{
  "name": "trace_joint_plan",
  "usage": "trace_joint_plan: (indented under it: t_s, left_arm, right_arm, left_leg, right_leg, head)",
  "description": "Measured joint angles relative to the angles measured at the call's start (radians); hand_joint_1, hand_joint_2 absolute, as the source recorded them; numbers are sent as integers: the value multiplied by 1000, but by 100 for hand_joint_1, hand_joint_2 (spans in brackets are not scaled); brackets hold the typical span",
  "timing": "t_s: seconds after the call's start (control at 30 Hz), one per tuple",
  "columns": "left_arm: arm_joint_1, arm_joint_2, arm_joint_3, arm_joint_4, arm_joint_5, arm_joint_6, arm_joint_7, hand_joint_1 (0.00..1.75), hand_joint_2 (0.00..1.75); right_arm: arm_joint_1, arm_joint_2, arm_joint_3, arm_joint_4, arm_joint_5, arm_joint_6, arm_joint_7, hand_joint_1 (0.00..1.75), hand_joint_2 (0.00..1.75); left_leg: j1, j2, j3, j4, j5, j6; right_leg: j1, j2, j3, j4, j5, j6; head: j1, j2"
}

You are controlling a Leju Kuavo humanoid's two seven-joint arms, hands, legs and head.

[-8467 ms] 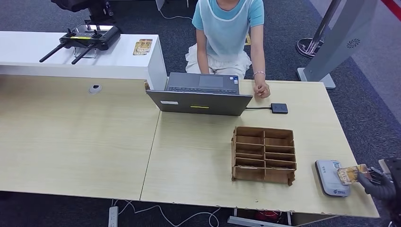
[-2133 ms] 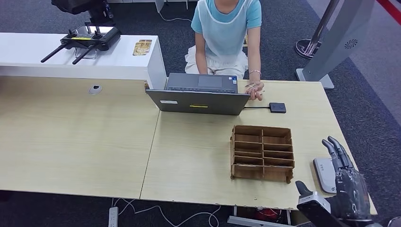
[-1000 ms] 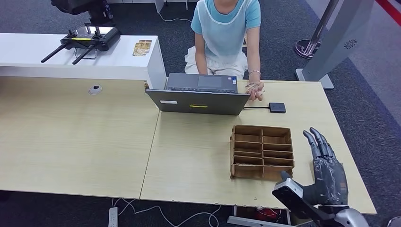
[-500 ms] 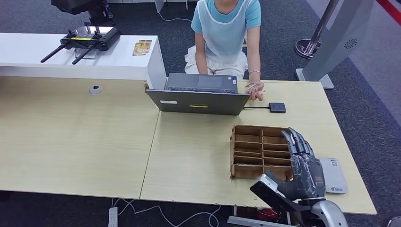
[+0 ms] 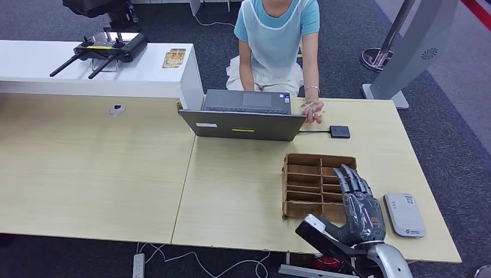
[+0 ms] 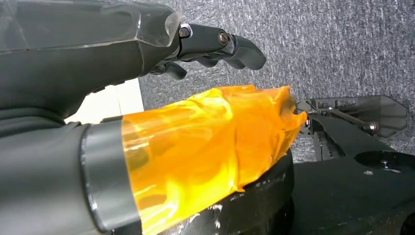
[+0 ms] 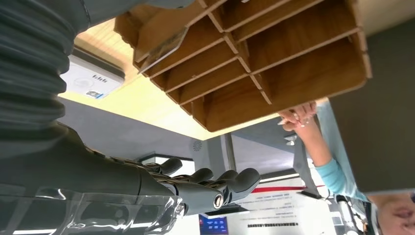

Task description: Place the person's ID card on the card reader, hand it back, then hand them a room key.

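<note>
My right hand [image 5: 360, 207] hovers over the near right part of the brown wooden slotted box [image 5: 307, 184], fingers spread and holding nothing. In the right wrist view the box [image 7: 274, 54] lies close beyond the dark fingers [image 7: 215, 185], and a thin flat card edge [image 7: 161, 48] shows in one slot. The grey card reader [image 5: 405, 215] lies bare on the table to the right of the hand. The person's hand [image 5: 312, 110] rests by the laptop's corner with a small tan card in it. My left hand [image 6: 147, 122] hangs over grey carpet, thumb wrapped in orange film, holding nothing.
An open laptop [image 5: 246, 116] stands at the table's far edge, facing the seated person [image 5: 278, 35], with a small black box [image 5: 340, 131] cabled to it. A white counter [image 5: 145, 69] with a remote controller [image 5: 104, 49] is at the far left. The table's right edge [image 5: 431, 191] is near the reader.
My right hand has swung left from beside the card reader to over the wooden box, uncovering the reader. The person's hand stays by the laptop.
</note>
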Motion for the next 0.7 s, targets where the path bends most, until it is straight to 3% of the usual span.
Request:
trace_joint_plan:
  t_s: [0.3,0.7]
  left_arm:
    - [-1,0,11,-4,4,2,3,0,0]
    - [-4,-3,16,-5,5,1,1,0,0]
  right_arm:
    - [-14,-3,1,60,139,0,83,0,175]
    - [-57,18,0,134,250,-2,106,0,175]
  left_leg:
    - [0,0,0,0,0,0]
    - [0,0,0,0,0,0]
  right_leg:
    - [0,0,0,0,0,0]
    - [0,0,0,0,0,0]
  head:
    - [0,0]
    - [0,0]
